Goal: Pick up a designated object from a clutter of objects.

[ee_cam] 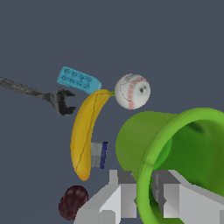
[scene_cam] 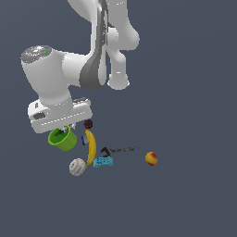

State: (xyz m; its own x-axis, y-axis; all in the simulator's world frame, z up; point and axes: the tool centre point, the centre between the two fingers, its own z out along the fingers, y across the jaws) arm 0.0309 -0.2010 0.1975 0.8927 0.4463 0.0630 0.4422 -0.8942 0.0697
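The green cup is upright under the arm's white hand, at the exterior view's left end of the clutter. In the wrist view the green cup fills the corner, its open mouth turned toward the camera. My gripper straddles the thick rim, with one grey finger outside the wall and the other inside the mouth. It is shut on the rim. Whether the cup rests on the floor I cannot tell.
A yellow banana lies beside the cup, with a small grey-blue item between them. Around them are a white baseball, teal block, black wrench, maroon ball and red-yellow ball.
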